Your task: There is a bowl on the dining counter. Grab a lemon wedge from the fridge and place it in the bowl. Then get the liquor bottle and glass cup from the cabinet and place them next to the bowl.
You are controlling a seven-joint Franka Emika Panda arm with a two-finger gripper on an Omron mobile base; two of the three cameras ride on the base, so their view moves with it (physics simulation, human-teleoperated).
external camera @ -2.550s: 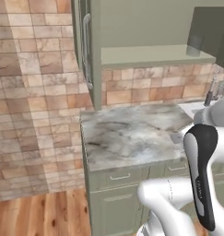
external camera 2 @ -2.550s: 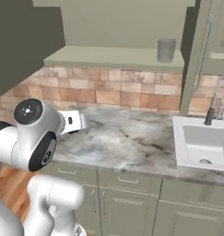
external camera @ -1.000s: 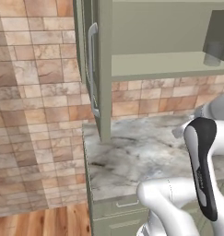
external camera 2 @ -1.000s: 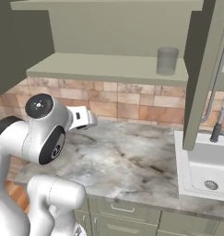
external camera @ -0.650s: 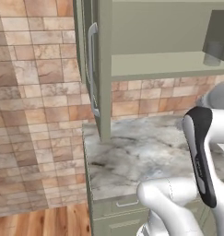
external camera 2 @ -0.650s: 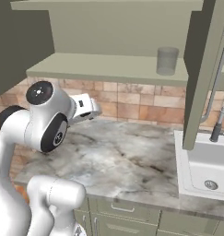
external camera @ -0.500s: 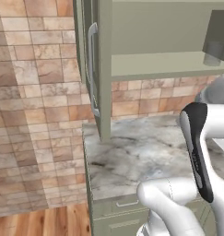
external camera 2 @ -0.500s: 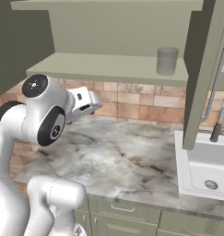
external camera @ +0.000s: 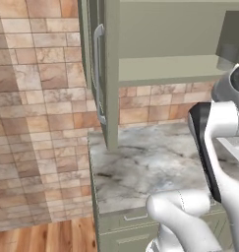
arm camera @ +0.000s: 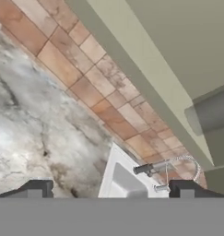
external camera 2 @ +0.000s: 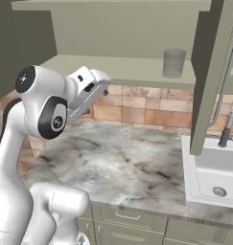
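A clear greyish glass cup [external camera 2: 174, 62] stands on the lower shelf [external camera 2: 122, 71] of the open wall cabinet, near its right end. My gripper [external camera 2: 99, 78] is raised over the marble worktop, just below the shelf's front edge and well left of the cup. In the hand view the gripper [arm camera: 111, 189] is open, its fingertips [arm camera: 37, 188] far apart with nothing between them, and the glass cup [arm camera: 210, 113] shows as a grey shape at the right above the shelf edge. The bowl, dining counter, lemon wedge, fridge and liquor bottle are out of view.
The cabinet's left door [external camera: 102, 74] with its bar handle and the right door [external camera 2: 211, 76] both stand open. Under it a marble worktop [external camera 2: 118, 162] runs to a white sink [external camera 2: 211, 174] with a faucet [external camera 2: 228, 127]. A brick-tiled wall [external camera: 37, 123] closes the left side.
The base came closer to the cabinet, then stood still. Over the last second my hand has lifted and tilted up toward the shelf edge. The jaws stayed open.
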